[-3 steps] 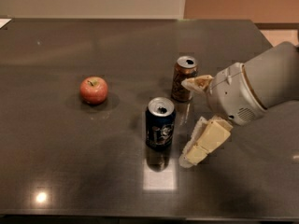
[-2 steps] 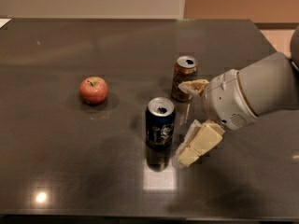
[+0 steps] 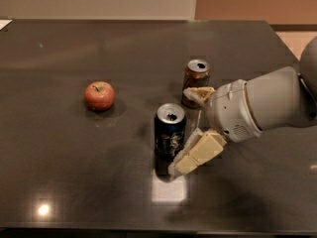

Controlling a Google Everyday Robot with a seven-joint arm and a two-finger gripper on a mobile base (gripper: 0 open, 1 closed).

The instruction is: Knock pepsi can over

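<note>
The pepsi can (image 3: pixel 170 130) is dark navy with a silver top and stands upright near the middle of the dark table (image 3: pixel 74 182). My gripper (image 3: pixel 190 130) comes in from the right, just right of the can. Its fingers are open: the near finger (image 3: pixel 198 152) lies low beside the can's base, touching or almost touching it. The far finger (image 3: pixel 198 94) is behind, near the brown can. The can is not between the fingers.
A brown copper-coloured can (image 3: pixel 196 82) stands upright just behind the gripper. A red apple (image 3: pixel 99 95) sits to the left. My white arm (image 3: pixel 262 105) covers the table's right side. The table's front edge runs along the bottom.
The gripper and arm have moved left, closer to the pepsi can. The can, the brown can and the apple have not moved.
</note>
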